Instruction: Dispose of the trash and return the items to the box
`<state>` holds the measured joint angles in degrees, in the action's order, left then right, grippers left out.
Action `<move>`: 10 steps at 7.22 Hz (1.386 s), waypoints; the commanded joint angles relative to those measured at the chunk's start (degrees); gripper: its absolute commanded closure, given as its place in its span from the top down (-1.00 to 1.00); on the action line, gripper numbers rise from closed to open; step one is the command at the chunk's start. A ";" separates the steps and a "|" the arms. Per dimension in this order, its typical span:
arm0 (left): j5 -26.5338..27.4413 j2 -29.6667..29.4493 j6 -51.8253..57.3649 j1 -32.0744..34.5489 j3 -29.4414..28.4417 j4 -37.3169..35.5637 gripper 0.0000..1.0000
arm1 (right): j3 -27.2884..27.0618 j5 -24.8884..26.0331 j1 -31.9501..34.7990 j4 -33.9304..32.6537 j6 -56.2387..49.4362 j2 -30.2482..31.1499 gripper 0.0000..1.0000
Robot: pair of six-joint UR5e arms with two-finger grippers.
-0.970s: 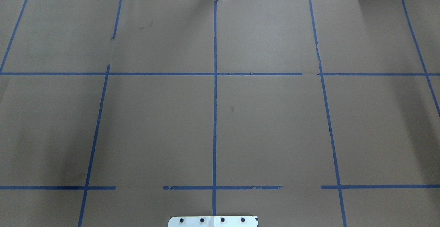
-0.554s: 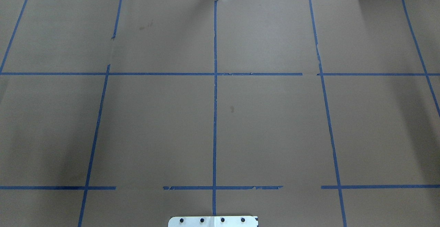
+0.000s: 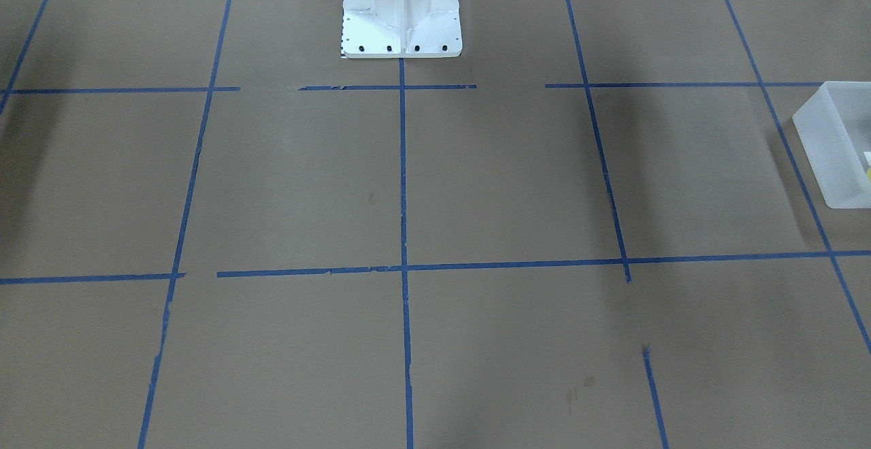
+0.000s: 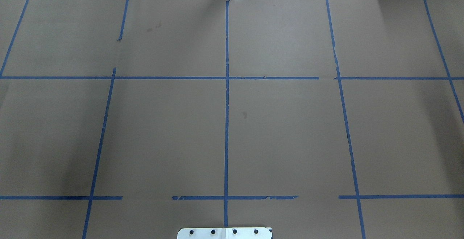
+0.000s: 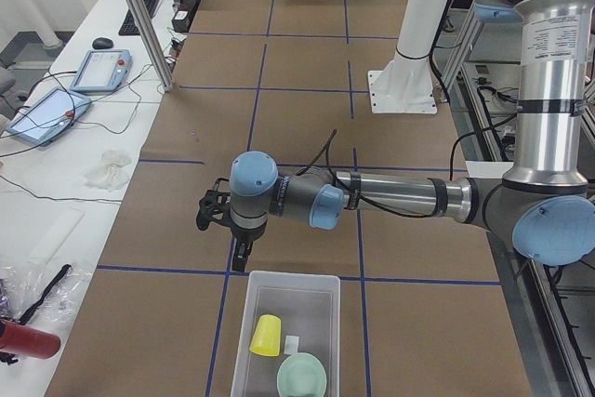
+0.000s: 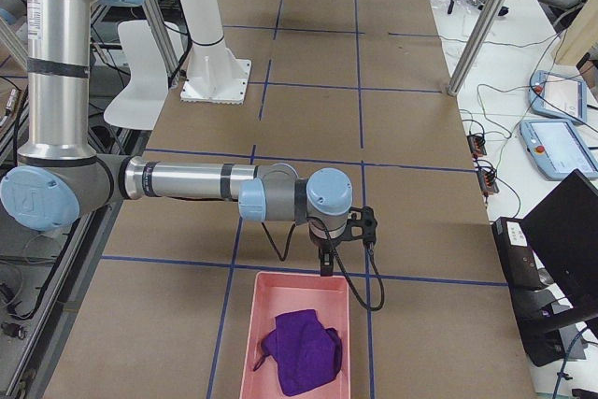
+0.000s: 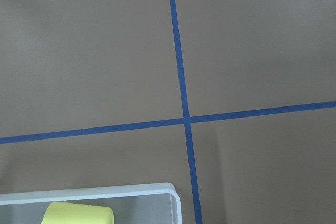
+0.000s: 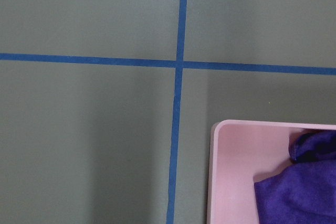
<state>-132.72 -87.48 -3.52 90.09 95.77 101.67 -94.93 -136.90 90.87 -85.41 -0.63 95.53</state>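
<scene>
The right gripper has come down a little over the last second, but from overhead the brown tabletop (image 4: 290, 141) with its blue tape grid looks just as it did a moment ago, with no arm and no object crossing it. To me that reads as the work being about finished, not in mid-step. At the end on the robot's left, the box (image 5: 288, 276) holds the yellow cup (image 5: 266, 336), lying on its side, and beside it the green bowl (image 5: 302, 377), sitting mouth up. So both items look to be back where they belong. The left gripper (image 5: 242, 250) hangs over the tabletop just short of the box's near rim. It carries nothing I can see, though from this side angle I cannot tell whether it is spread or closed. At the far end, the right gripper (image 6: 324, 257) hovers the same way just short of a pink bin (image 6: 271, 324) with a crumpled purple cloth (image 6: 301, 348) inside. I cannot tell its state either, and neither wrist view shows the fingers. If anything is left to do, I would guess it is only drawing the arms back.
</scene>
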 commanded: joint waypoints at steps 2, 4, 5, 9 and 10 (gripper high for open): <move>0.01 0.20 1.75 0.08 0.48 -3.66 1.00 | 0.97 0.76 -0.08 1.74 0.19 -0.52 1.00; 0.01 0.56 2.82 0.09 0.38 -4.02 1.00 | 0.71 0.84 0.09 1.13 0.19 -0.52 1.00; 0.01 0.56 2.82 0.09 0.39 -4.02 1.00 | -0.86 0.84 0.10 -1.48 0.19 -0.52 1.00; 0.01 0.56 2.82 0.09 -0.05 -3.93 1.00 | -4.12 0.67 0.01 -6.43 0.19 0.10 1.00; 0.01 0.56 2.82 0.09 -0.05 -4.02 1.00 | -4.04 0.41 0.01 -6.43 0.19 0.10 1.00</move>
<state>-132.71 -86.92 -0.70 90.18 95.75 97.68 -98.98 -136.23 90.92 -91.76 -0.46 95.59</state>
